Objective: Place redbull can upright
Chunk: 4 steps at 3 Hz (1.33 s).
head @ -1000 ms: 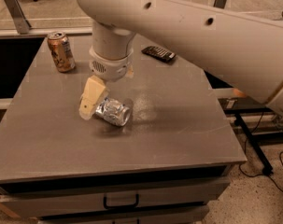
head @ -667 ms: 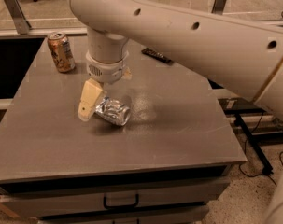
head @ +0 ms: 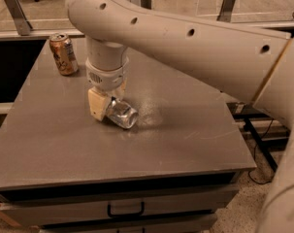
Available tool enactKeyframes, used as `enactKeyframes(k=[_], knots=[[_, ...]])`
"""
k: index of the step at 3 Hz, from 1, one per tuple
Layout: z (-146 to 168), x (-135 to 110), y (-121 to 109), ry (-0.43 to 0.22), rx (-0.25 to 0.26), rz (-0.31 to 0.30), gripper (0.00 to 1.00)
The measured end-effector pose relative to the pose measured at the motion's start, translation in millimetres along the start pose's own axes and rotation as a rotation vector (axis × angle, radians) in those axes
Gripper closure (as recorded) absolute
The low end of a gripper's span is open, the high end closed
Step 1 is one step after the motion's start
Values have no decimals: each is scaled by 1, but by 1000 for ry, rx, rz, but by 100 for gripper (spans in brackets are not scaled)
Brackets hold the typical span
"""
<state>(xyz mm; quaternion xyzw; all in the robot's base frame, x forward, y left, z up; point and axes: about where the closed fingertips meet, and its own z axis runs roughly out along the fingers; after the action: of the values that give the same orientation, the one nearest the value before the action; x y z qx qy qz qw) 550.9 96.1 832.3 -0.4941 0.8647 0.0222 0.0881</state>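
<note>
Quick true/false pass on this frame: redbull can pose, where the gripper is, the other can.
1. The redbull can stands upright. False: it lies tipped over on the table.
2. The gripper is low over the table, right at the redbull can. True.
3. The orange-tan can stands upright near the table's far left corner. True.
4. The two cans touch. False: they are well apart, with bare tabletop between them.

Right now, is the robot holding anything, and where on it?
The gripper is at one end of the redbull can, but whether it grips the can cannot be told.
</note>
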Motion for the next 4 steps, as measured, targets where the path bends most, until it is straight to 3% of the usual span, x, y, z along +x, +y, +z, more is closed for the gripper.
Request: enactKeyframes(k=[1,2,3,4], knots=[[-10,1,-17,-25,22,33,65],[-52,-6,-41,-182,17,47,88],[-72,-12,-61,-399,-56,17,100],[-85,-22,-68,-657,-144,-3,100]])
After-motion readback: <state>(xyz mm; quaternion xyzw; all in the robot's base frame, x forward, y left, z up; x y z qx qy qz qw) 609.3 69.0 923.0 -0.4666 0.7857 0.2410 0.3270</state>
